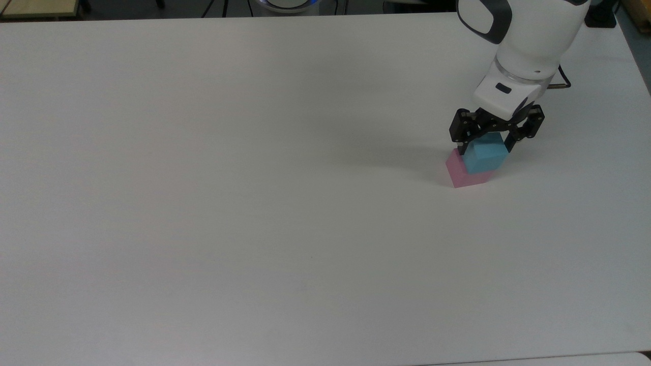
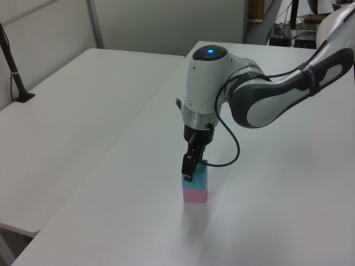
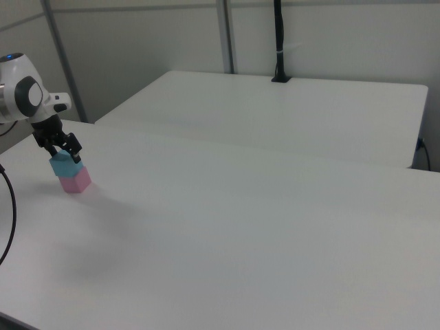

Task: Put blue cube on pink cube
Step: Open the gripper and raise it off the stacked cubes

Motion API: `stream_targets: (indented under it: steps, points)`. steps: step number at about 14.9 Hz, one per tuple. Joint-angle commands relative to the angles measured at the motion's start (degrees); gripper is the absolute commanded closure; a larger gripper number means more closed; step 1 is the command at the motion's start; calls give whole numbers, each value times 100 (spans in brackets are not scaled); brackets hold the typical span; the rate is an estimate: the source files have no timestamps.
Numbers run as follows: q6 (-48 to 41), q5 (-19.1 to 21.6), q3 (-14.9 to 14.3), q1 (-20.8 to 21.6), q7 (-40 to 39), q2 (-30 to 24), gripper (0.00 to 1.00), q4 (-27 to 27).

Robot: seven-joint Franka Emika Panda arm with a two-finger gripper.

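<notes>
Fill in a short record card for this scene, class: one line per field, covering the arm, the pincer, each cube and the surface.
Arm: one white robot arm, reaching down over the stack
Pincer: pincer open, fingers either side of the blue cube's upper part
Blue cube: blue cube resting on top of the pink cube
Pink cube: pink cube on the table, under the blue one
Surface: white table
Stack position: near the top view's right edge

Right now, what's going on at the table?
The gripper is open, its fingers straddling the blue cube, which sits on top of the pink cube on the white table. In the left view the two cubes look squarely stacked. The stacking looks done; the arm just needs to lift clear.
</notes>
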Motion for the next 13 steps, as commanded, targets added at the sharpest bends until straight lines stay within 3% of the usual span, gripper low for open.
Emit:
stream_targets:
  steps: [1, 4, 7, 13]
  points:
    - [-36, -99, -92, 82, 118, -30, 0, 6]
    - [-219, -47, -118, 12, 118, -311, 0, -3]
    - [-983, -38, -136, -137, 109, -671, 0, 14]
    - [-2056, -47, -153, -682, 65, -1383, 0, -3]
